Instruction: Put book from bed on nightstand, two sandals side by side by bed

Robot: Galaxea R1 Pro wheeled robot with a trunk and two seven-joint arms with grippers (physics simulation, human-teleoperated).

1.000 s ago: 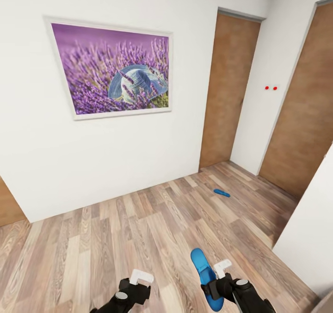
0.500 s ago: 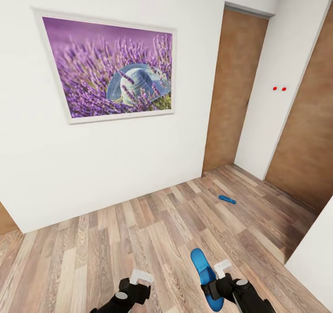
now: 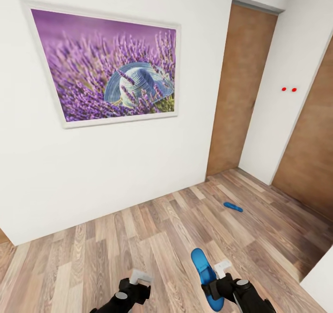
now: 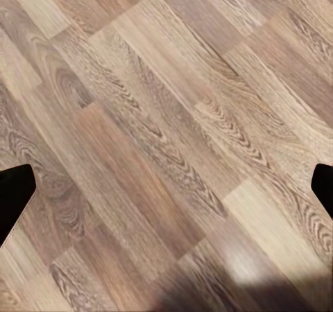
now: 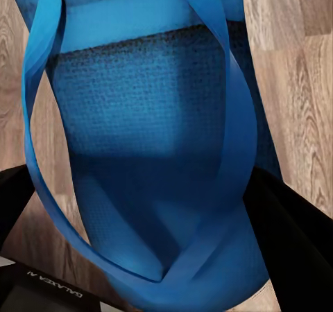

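White walls (image 3: 138,174), wood floor (image 3: 138,239), 2 doors (image 3: 238,90)

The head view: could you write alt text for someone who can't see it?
A robot's right gripper holds a blue sandal above a wooden floor, while a second blue sandal lies farther off near a brown door. A lavender picture hangs on the white wall.

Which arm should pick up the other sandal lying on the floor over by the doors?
Probably the left. The right gripper is shut on a blue sandal, while the left gripper is open and holds nothing. The second sandal lies toward the robot's right though, so it would need to drive closer first.
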